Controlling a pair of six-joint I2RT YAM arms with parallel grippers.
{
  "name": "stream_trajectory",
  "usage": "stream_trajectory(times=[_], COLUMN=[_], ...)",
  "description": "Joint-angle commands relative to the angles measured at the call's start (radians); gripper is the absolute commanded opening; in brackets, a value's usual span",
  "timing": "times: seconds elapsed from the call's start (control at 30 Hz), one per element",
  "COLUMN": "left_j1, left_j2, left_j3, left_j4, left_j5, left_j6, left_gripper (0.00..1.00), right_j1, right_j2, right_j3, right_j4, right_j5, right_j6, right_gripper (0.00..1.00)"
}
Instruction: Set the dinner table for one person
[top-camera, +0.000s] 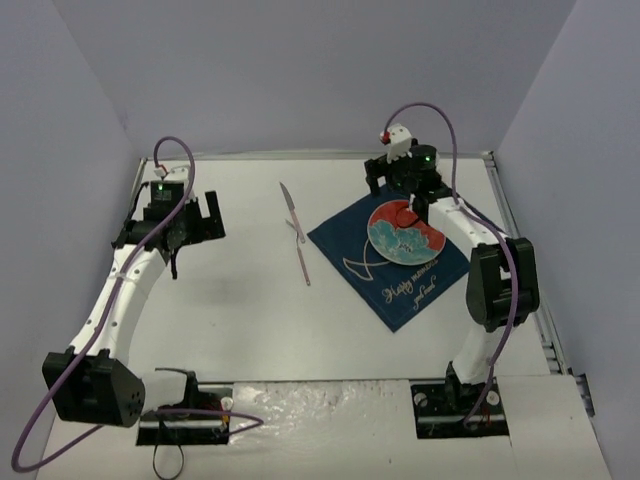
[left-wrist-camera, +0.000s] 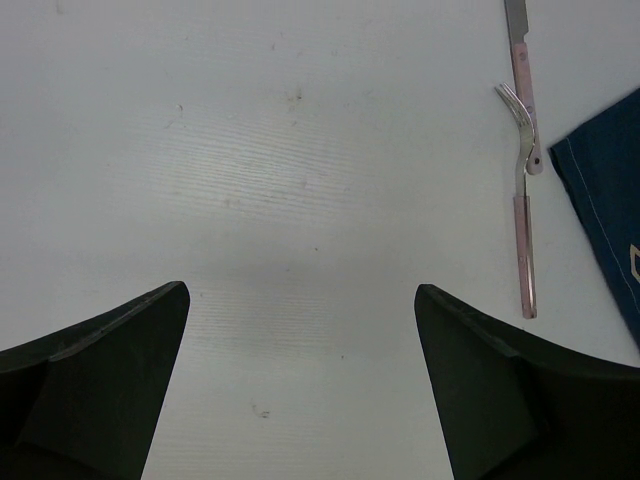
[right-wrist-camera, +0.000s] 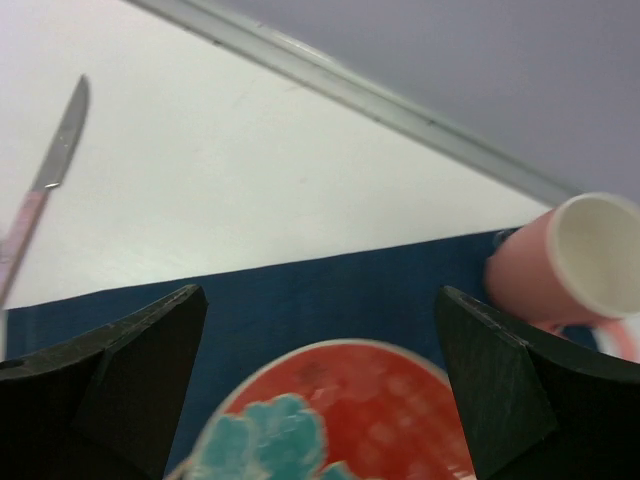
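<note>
The dinner table (top-camera: 250, 320) is a white top with a thin metal rim. A navy cloth (top-camera: 420, 285) lies on its right half and carries a red and teal plate (top-camera: 405, 235). A knife (top-camera: 289, 203) and a pink-handled fork (top-camera: 303, 262) lie left of the cloth, overlapping. My left gripper (top-camera: 212, 220) is open and empty over bare table, left of the cutlery (left-wrist-camera: 525, 200). My right gripper (top-camera: 388, 185) is open and empty above the plate's far edge (right-wrist-camera: 340, 400). A pink cup (right-wrist-camera: 570, 265) stands upright on the cloth, to its right.
The table's metal rim (right-wrist-camera: 400, 105) and the grey back wall stand just beyond the cloth. Grey walls close in the left and right sides. The arm bases (top-camera: 185, 420) sit at the near edge.
</note>
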Motion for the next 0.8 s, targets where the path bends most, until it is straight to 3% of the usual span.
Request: stream_trajectory(times=[0.0,0.2,0.33,0.77], left_j1=[0.014,0.023,0.028,0.034], left_j2=[-0.050,-0.064,-0.070,-0.072], left_j3=[0.022,0.017,0.014,0.012], left_j4=[0.026,0.030,0.032,0.035], left_j5=[0.000,0.000,-0.003,-0.002], left_j6=[-0.021,-0.027,-0.028,-0.028], left_gripper=[0.93,0.93,0.93,0.93], right_j1=[0.269,0.489,0.564,0.606], right_j2=[-0.105,-0.033,0.051,0.240], right_j3=[-0.091,-0.105,-0.082,0.039], right_j4=[0.041,0.022,0.021,0.036], right_j5=[0.266,0.463,0.539,0.578], right_j6=[0.139,0.306,0.364,0.438], right_gripper=[0.92,0.87,0.84,0.66])
